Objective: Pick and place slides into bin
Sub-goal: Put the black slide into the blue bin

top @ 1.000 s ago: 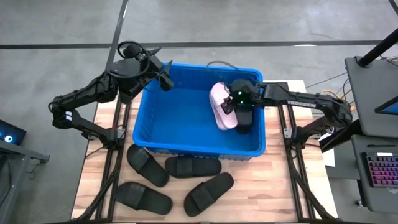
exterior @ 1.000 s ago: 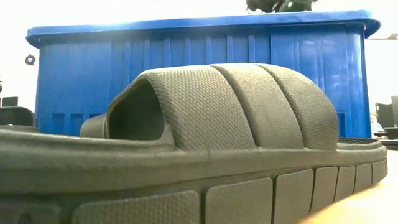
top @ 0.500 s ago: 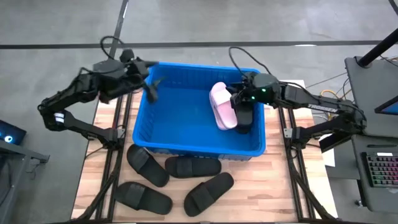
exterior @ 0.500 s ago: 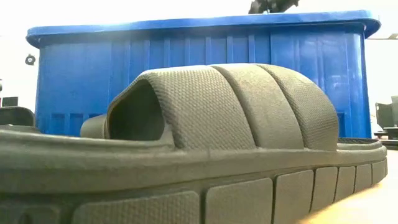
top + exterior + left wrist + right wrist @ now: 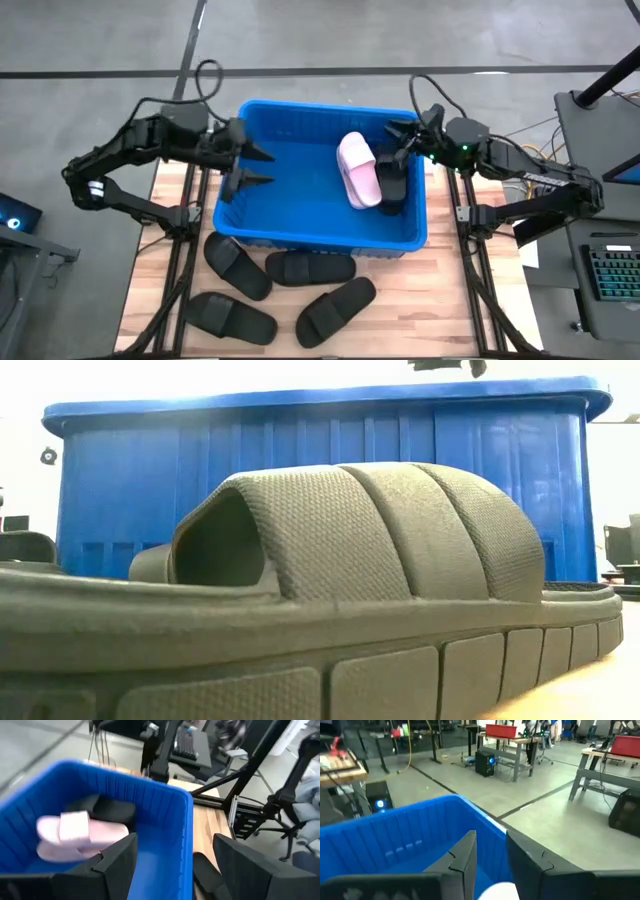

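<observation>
The bin [image 5: 240,200] fills the centre of the high view on the wooden surface [image 5: 440,310]. Inside it, toward the upper right, a pink slide [image 5: 358,170] lies beside a black slide [image 5: 392,188], long axes running roughly top to bottom. Four more black slides [image 5: 310,268] lie along the lower edge outside the bin, angled variously. The left claw [image 5: 252,167] hovers over the bin's left wall, jaws wide and empty. The right claw [image 5: 402,142] sits at the bin's upper right, jaws narrow and empty. The foam looks light, soft and grippy; pinching the wide strap seems the best hold.
</observation>
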Motion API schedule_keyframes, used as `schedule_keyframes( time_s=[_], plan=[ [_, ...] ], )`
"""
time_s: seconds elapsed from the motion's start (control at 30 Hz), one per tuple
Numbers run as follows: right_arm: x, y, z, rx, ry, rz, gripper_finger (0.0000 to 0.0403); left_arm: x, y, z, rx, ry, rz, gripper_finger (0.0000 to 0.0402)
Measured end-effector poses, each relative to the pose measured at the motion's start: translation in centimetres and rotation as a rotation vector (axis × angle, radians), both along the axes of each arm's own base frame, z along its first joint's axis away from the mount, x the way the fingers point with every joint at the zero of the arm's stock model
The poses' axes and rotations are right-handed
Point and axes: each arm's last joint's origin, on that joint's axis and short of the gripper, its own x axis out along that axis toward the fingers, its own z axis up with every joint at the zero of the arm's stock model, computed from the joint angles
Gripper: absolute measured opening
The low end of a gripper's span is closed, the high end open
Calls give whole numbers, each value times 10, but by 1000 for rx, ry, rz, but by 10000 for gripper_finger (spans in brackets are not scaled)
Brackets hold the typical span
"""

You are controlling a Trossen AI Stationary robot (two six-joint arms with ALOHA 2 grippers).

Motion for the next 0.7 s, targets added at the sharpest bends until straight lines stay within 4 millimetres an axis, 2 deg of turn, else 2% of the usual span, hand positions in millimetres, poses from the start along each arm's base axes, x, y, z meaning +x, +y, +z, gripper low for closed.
schedule_keyframes(
  time_s=[0.13,0.33,0.53,0.7],
  plan=[
    [-4,1,-6,30,66,-3,86,14,1,-8,-112,54,33,244],
    [-14,7,-27,186,237,37,73,38,-6,-18,-277,122,16,244],
    [-21,10,-38,188,399,47,62,60,-32,-31,-491,242,-75,244],
    [-21,10,-38,147,431,63,57,67,-54,-40,-625,347,-73,244]
  ],
)
